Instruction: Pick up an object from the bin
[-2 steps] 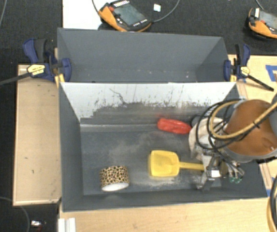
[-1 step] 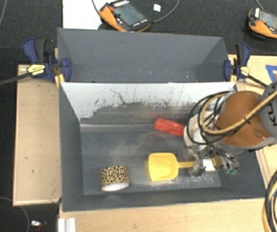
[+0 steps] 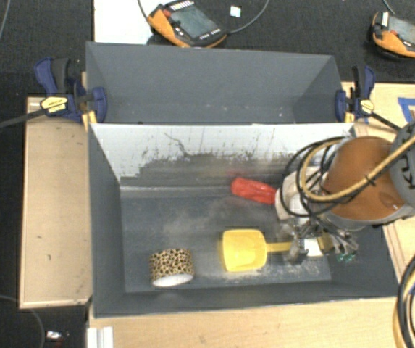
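Observation:
A yellow scoop [image 3: 245, 250] lies on the bin floor at the front middle, its thin handle pointing right. My gripper [image 3: 299, 248] is low at the front right, right at the end of that handle; its fingers are partly hidden under the wrist. A red oblong thing [image 3: 253, 190] lies behind it, near the back wall. A roll of leopard-print tape [image 3: 172, 266] stands at the front left.
The arm with its orange cover and looped cables hangs over the bin's right side and hides the floor there. Bare floor lies at the middle and left between the tape roll and the red thing.

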`<state>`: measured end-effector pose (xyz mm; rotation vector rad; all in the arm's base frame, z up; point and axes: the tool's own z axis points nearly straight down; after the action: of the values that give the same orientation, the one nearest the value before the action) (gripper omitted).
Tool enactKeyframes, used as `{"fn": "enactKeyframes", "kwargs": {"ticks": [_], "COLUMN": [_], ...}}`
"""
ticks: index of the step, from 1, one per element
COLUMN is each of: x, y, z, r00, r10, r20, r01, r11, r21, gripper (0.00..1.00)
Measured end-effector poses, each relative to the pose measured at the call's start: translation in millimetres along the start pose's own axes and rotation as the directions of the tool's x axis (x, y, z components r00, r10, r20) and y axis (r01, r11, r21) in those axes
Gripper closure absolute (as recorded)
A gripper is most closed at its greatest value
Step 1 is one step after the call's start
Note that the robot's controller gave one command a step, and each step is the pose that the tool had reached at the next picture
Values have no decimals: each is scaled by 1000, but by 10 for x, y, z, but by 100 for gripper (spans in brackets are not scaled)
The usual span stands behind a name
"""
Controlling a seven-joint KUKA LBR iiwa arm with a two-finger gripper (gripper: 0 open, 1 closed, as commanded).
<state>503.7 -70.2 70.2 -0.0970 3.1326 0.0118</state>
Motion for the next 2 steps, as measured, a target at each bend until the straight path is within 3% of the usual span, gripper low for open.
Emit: {"fn": "enactKeyframes", "kwargs": {"ticks": [2], "x": [-4], "y": [0], "z": [-73], "r00": [1000], "r10": [3], "r20": [4], "r01": [-3], "r11": [1000], "r21": [0], "gripper": [100]}}
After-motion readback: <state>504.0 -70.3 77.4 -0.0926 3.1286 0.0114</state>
